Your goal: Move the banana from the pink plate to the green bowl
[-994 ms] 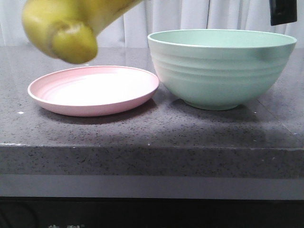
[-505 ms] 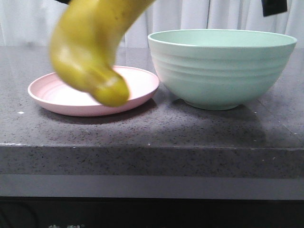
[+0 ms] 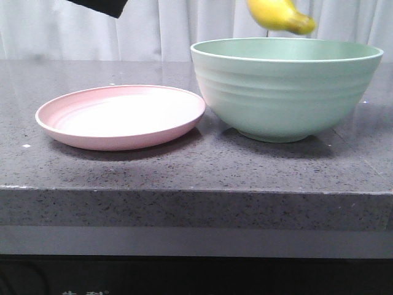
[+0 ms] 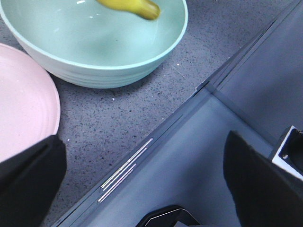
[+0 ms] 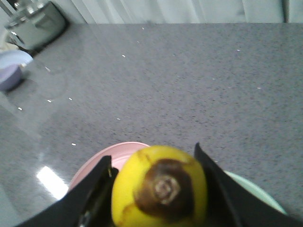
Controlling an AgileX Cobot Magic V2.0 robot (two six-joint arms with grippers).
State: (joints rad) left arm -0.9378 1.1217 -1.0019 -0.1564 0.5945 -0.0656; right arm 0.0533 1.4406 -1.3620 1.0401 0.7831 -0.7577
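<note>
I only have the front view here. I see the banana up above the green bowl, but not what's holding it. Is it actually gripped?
Observer: Yes. In the right wrist view, the right tool has its fingers on both sides of the banana, whose dark end faces the camera.
Operator: Anything inside the green bowl?
Observer: The left wrist view looks down into the green bowl. The part of the inside that shows is bare, with the banana hanging over it.
Operator: And the left tool?
Observer: The left tool is open with nothing between its fingers. The table edge shows between them, and the pink plate is beside one finger.
</note>
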